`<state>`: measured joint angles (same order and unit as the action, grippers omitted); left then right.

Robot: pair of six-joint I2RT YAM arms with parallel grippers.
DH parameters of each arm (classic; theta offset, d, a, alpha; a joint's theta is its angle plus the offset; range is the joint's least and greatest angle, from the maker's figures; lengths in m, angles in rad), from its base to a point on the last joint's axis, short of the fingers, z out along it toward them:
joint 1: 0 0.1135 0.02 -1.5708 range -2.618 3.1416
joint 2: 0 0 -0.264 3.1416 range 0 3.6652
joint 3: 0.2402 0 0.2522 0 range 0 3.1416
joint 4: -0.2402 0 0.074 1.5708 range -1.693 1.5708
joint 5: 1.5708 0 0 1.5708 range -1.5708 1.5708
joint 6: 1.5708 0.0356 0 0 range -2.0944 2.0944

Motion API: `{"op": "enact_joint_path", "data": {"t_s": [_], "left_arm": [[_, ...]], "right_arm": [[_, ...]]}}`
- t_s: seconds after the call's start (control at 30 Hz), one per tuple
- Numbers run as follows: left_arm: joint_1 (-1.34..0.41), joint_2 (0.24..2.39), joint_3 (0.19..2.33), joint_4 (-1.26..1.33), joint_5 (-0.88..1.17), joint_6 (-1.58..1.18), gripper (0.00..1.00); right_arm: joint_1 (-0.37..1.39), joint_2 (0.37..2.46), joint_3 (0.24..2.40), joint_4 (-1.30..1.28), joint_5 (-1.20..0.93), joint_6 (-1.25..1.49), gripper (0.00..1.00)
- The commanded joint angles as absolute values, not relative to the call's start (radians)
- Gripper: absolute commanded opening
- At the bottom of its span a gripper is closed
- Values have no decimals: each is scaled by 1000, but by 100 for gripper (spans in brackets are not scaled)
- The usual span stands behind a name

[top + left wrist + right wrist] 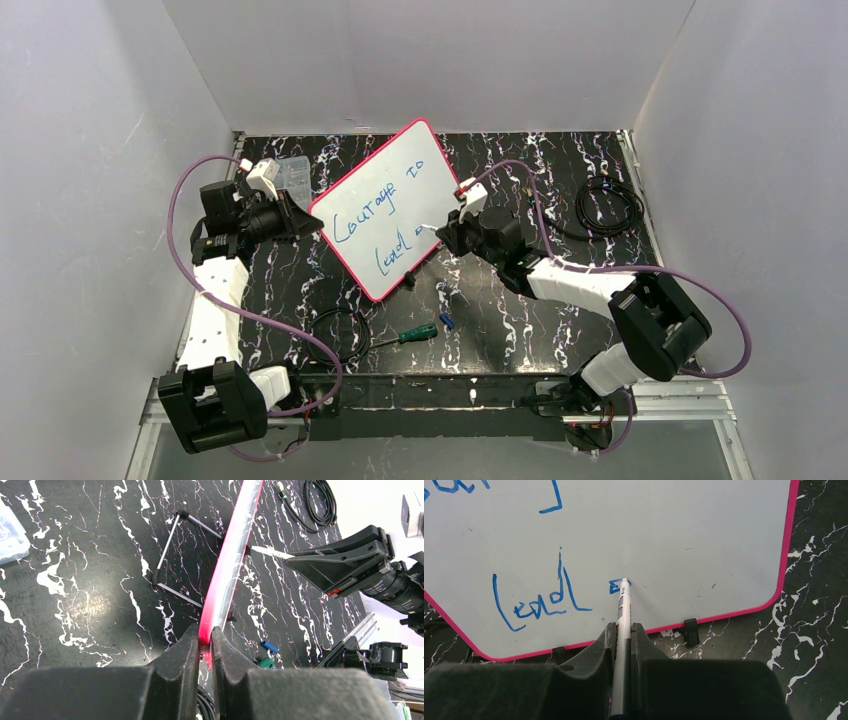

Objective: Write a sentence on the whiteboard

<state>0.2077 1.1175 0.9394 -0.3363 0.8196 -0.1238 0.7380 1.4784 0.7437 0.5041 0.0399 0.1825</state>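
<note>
The whiteboard, white with a pink-red frame, stands tilted on the black marble table. My left gripper is shut on its left edge; in the left wrist view the fingers clamp the pink frame. Blue writing reads "Courage to" above "lead", with a small fresh mark to its right. My right gripper is shut on a white marker whose tip touches the board at that mark. The marker tip also shows in the left wrist view.
A clear plastic compartment box sits behind the left gripper. A green-handled screwdriver and a small blue cap lie in front of the board. Black cable coils lie at the back right and front left. The board's wire stand rests behind it.
</note>
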Motion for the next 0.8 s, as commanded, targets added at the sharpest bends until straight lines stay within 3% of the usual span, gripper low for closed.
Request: {"op": "enact_joint_path", "data": {"t_s": [0.0,0.77], "left_arm": [[204,1107,928,-342,811,-105,0],[204,1108,927,-341,814,-106,0]], "right_arm": [[742,1500,783,568,61,169,1],[741,1539,764,613,86,165,1]]}}
